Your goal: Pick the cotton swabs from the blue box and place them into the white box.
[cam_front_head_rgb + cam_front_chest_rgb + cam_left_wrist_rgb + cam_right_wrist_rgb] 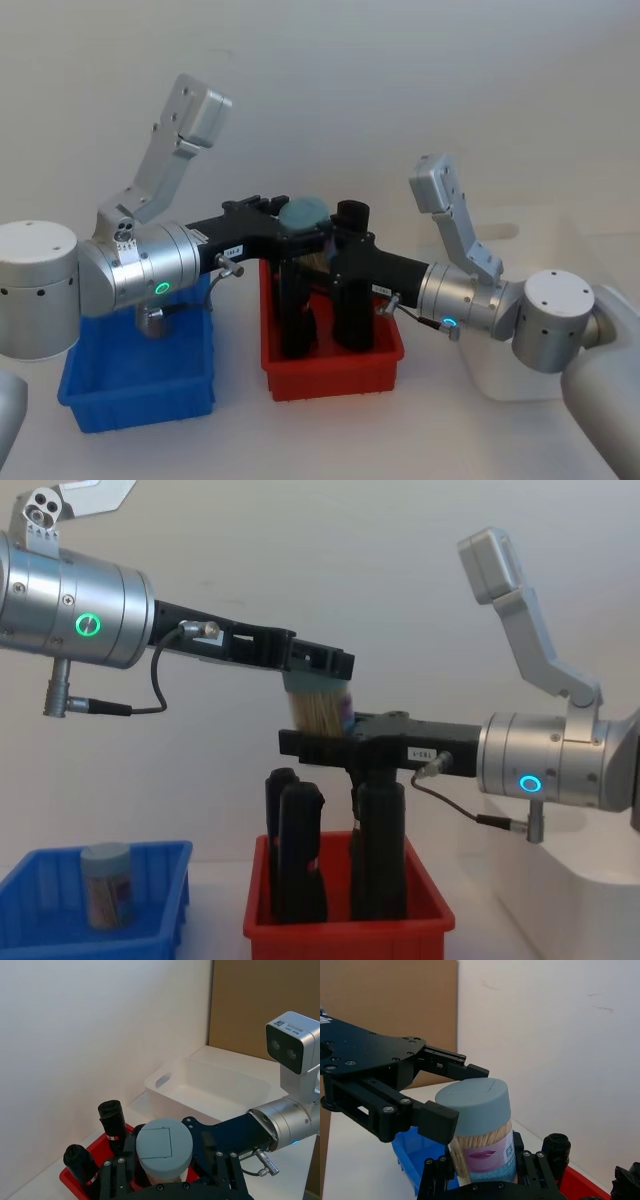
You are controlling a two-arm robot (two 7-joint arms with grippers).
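Above the red bin [335, 375], the left hand [318, 668] is letting go of the swab jar [482, 1145] at its lid — probably light, stiff, slick, better held round the body — with the right hand [485, 1170] flanking it, its grip unclear.

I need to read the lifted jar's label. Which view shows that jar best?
The right wrist view: the jar is close, with lid, sticks and label facing the camera, the left claw on its lid, the right claw at its base. Left wrist and head views show its lid; chest view its sticks.
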